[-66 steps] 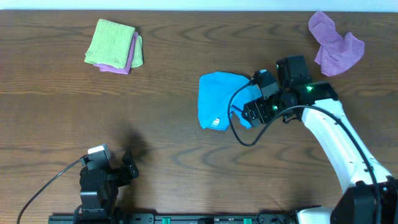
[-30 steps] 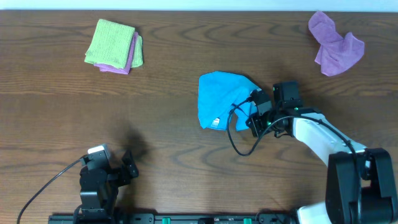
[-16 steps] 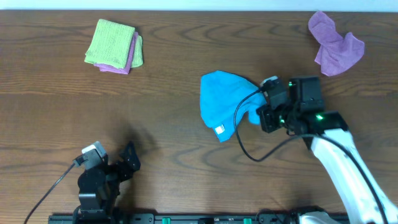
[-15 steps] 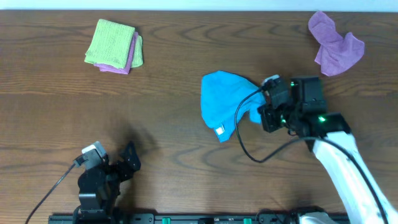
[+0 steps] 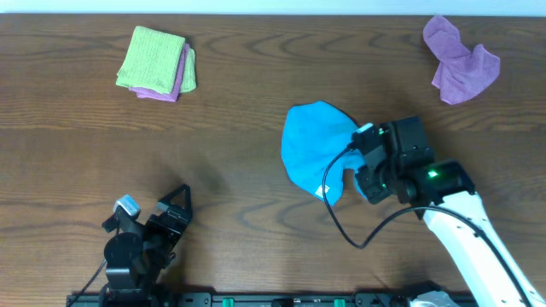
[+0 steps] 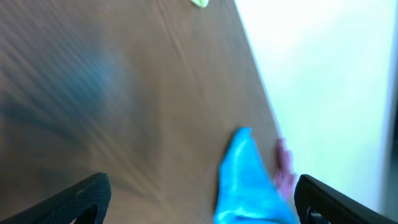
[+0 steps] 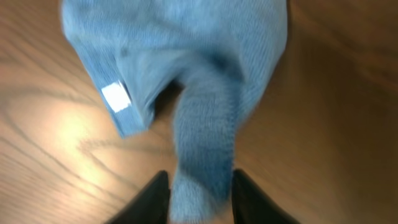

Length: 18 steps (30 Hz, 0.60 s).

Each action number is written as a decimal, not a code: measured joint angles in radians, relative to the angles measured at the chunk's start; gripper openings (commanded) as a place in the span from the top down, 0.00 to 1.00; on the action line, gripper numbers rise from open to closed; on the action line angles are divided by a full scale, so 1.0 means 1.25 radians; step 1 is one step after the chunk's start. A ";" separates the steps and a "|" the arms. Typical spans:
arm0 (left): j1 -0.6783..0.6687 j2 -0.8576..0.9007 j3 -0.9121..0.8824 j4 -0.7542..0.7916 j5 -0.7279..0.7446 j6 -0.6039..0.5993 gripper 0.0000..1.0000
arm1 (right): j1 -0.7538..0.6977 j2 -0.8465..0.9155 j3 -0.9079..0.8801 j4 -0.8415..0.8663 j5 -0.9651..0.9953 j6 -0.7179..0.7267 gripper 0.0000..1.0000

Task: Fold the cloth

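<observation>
The sky-blue cloth lies bunched on the table right of centre, its white tag at the near edge. A narrow tail of the cloth runs from the bunch to my right gripper. In the right wrist view the right gripper has its jaws a little apart, with that tail filling the gap, and the tag shows at left. My left gripper sits at the front left, far from the cloth. It stands wide open and empty, with the cloth ahead of it.
A folded lime-green cloth lies on a lilac one at the back left. A crumpled purple cloth lies at the back right. A black cable loops from the right wrist over the table.
The right arm has dragged the cloth to the right and toward the front, stretching out a tail. Its jaws have gone from wide open to slightly apart. The left wrist has tilted up.
</observation>
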<state>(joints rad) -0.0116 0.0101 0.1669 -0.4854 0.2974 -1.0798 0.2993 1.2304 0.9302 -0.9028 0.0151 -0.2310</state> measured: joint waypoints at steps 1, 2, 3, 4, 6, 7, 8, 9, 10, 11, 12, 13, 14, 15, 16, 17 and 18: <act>0.000 0.000 0.000 0.016 0.010 -0.021 0.04 | 0.013 0.000 0.000 -0.016 0.032 0.024 0.37; 0.000 0.000 0.000 0.025 0.018 -0.034 0.04 | 0.022 0.001 0.000 -0.026 0.060 0.051 0.38; 0.000 0.000 0.000 0.033 0.031 -0.038 0.04 | 0.031 0.002 0.000 -0.033 0.096 0.079 0.36; 0.000 0.000 0.000 0.040 0.044 -0.040 0.04 | 0.039 0.003 0.000 -0.040 0.133 0.115 0.33; 0.000 0.000 0.000 0.045 0.065 -0.040 0.04 | 0.044 0.004 0.000 -0.050 0.175 0.170 0.31; 0.000 0.001 0.000 0.048 0.076 -0.040 0.04 | 0.045 0.004 0.000 -0.056 0.194 0.209 0.30; 0.000 0.005 0.000 0.051 0.090 -0.040 0.04 | 0.045 0.004 0.000 -0.060 0.205 0.246 0.28; 0.000 0.009 0.000 0.054 0.098 -0.040 0.04 | 0.045 0.004 0.000 -0.061 0.206 0.283 0.26; 0.000 0.019 0.000 0.057 0.111 -0.040 0.04 | 0.045 0.004 0.000 -0.060 0.198 0.323 0.26; 0.000 0.032 0.000 0.060 0.123 -0.040 0.04 | 0.044 0.004 0.000 -0.055 0.185 0.359 0.25; 0.000 0.049 0.000 0.063 0.136 -0.040 0.04 | 0.043 0.004 0.000 -0.044 0.161 0.394 0.24; 0.000 0.070 0.000 0.063 0.150 -0.039 0.04 | 0.042 0.004 0.000 -0.030 0.142 0.422 0.24; 0.000 0.097 0.000 0.066 0.163 -0.038 0.04 | 0.040 0.003 0.000 -0.006 0.113 0.453 0.24; 0.000 0.129 0.001 0.067 0.177 -0.035 0.04 | 0.039 0.002 0.000 0.011 0.095 0.473 0.24; 0.000 0.155 0.005 0.067 0.184 -0.029 0.04 | 0.036 -0.001 0.000 0.028 0.074 0.491 0.23; 0.000 0.186 0.012 0.067 0.193 -0.019 0.04 | 0.033 -0.005 0.000 0.042 0.055 0.508 0.23; 0.000 0.222 0.026 0.066 0.202 -0.006 0.04 | 0.028 -0.011 0.000 0.050 0.041 0.519 0.24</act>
<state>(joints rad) -0.0116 0.2874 0.1993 -0.4034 0.5499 -1.0870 0.3344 1.2167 0.9302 -0.8398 0.0666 0.4179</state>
